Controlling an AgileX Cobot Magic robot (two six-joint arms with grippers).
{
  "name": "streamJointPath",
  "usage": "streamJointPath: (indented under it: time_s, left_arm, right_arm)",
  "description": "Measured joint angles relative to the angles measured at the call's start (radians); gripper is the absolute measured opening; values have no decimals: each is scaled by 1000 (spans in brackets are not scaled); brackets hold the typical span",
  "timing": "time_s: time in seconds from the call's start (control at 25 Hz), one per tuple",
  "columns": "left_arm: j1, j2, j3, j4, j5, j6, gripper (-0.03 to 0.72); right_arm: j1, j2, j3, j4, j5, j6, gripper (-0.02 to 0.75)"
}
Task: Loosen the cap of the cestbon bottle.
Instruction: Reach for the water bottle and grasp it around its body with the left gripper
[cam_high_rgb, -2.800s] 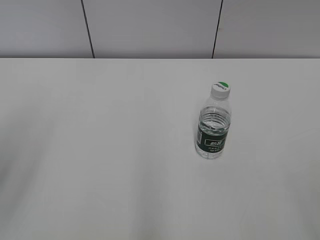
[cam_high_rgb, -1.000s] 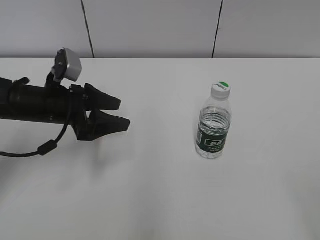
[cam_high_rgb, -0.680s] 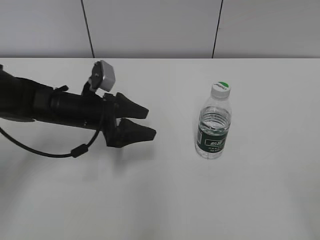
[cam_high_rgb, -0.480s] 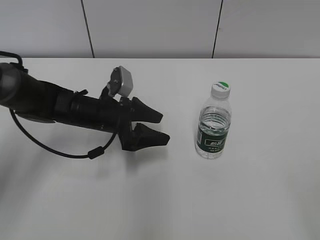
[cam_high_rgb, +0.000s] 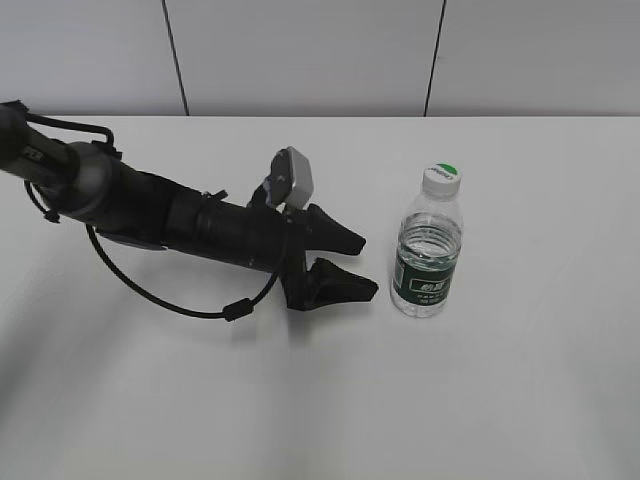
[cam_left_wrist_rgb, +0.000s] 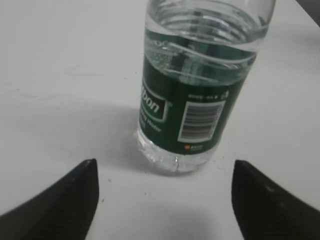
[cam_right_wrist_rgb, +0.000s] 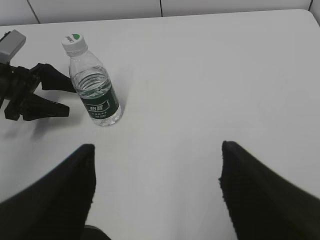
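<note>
Right of frame centre on the white table (cam_high_rgb: 300, 400): cestbon bottle (cam_high_rgb: 427, 257) upright, cap (cam_high_rgb: 441, 178) on.

Left gripper (cam_high_rgb: 352, 267) at mid-frame, spread wide, holding nothing, fingertips just short of bottle's label band, not touching; seen from left wrist view, bottle base (cam_left_wrist_rgb: 192, 100) centred between the two dark fingers (cam_left_wrist_rgb: 65, 200), clear gap either side. Right gripper (cam_right_wrist_rgb: 155, 190) also wide apart, empty, well apart from bottle (cam_right_wrist_rgb: 95, 85), only its two dark fingers at bottom corners of right wrist view. Left arm (cam_high_rgb: 150, 215) lying low across left half of exterior frame, black cable (cam_high_rgb: 180, 300) looping beneath, grey camera block (cam_high_rgb: 293, 180) on top. Nothing between fingertips and bottle. Bare tabletop right of and below bottle; table's far edge meets grey panelled wall (cam_high_rgb: 300, 50) at top of frame.
</note>
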Motion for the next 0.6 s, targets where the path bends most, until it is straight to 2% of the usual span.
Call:
streamJointPath:
  time_s: [0.32, 0.6]
  left_arm:
    - [-66, 54, -108, 0, -3, 1, 641]
    - [-114, 88, -151, 0, -11, 1, 645]
  right_arm:
    - [0, 0, 0, 0, 0, 0, 590]
    - [0, 0, 0, 0, 0, 0, 590]
